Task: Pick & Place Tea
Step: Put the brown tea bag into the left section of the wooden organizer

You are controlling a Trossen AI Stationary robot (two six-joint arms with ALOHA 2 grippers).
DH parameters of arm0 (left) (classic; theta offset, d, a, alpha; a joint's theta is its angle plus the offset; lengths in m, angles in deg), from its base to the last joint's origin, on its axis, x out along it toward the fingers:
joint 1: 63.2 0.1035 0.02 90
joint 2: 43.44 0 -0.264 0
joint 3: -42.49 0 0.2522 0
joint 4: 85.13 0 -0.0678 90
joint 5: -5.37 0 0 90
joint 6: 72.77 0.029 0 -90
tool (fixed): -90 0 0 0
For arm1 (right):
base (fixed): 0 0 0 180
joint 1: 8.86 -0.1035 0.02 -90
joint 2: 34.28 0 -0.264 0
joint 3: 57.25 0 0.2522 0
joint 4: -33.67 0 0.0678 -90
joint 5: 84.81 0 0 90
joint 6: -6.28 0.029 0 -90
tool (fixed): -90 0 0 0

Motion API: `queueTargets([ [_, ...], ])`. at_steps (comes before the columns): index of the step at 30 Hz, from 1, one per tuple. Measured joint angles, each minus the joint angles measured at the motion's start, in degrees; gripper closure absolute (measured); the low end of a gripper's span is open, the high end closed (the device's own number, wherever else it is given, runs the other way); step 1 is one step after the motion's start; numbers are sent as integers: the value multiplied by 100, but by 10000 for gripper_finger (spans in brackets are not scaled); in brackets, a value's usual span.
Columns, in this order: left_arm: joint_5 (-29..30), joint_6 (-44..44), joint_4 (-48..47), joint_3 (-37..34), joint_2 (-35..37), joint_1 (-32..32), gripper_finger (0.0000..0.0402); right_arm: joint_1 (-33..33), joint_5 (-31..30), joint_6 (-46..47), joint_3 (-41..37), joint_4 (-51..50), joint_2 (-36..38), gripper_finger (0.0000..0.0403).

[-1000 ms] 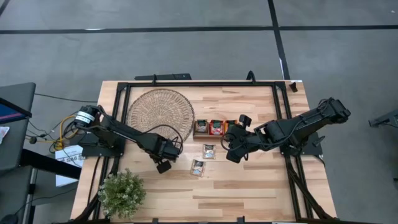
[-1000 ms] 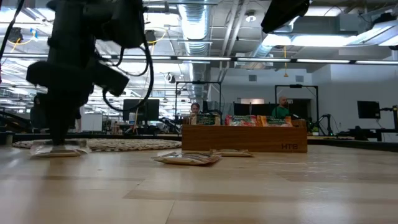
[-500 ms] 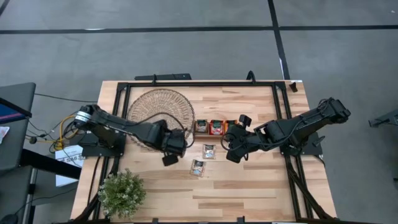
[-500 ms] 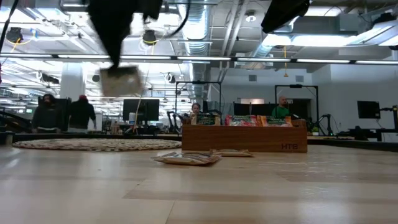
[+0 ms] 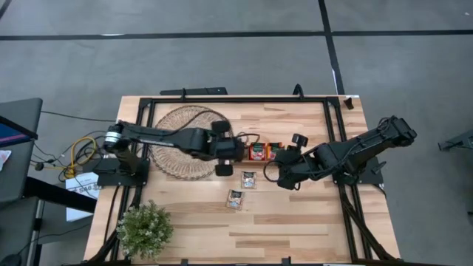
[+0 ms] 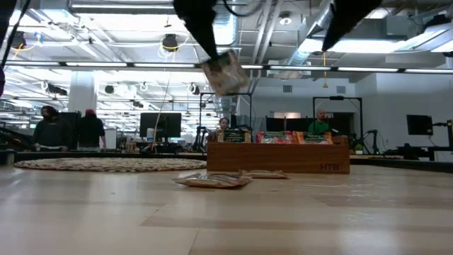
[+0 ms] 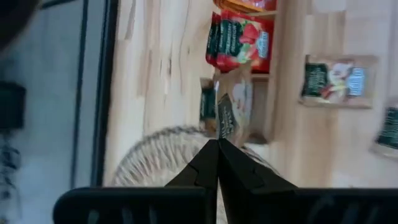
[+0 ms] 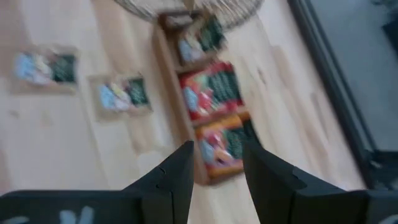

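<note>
Pale paper tea sachet (image 6: 225, 72) hangs clenched in my left gripper (image 7: 217, 144), high above the wooden tray (image 5: 259, 158) at its left end, beside the woven mat (image 5: 185, 133). Red sachets (image 7: 237, 43) fill the tray's middle compartments. Two more pale sachets (image 5: 247, 179) lie flat on the table (image 5: 295, 229) just in front of the tray. My right gripper (image 8: 216, 163) hovers with fingers parted over the tray's right end.

Parted dark fingers (image 8: 180, 171) frame the wooden tray (image 8: 177, 96) (red sachets (image 8: 211, 90) inside), two pale sachets (image 8: 121, 93) beside it.
</note>
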Motion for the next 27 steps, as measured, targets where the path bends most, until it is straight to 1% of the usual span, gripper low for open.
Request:
queueTargets([
  [4,-36,657,46,414,-567,171,401,-99,-389,95,0,-386,4,274],
  [7,-156,961,46,633,-882,266,401,-172,-680,187,0,-659,62,274],
  [12,-285,1212,47,701,-1000,335,401,-184,-997,579,-4,-1215,480,274],
  [15,-391,1226,46,705,-998,372,401,-187,-1253,592,-103,-1156,991,274],
  [17,-501,1232,-7,705,-998,383,401,-177,-1287,593,-380,-871,1497,274],
  [19,-558,1240,-28,705,-1010,384,401,-185,-1262,592,-840,-362,2100,274],
  [24,-604,1463,36,709,-1136,390,401,-294,-1201,534,-2135,1263,3696,274],
  [27,-645,1643,58,707,-1253,429,401,-402,-1176,313,-2833,2192,4513,274],
])
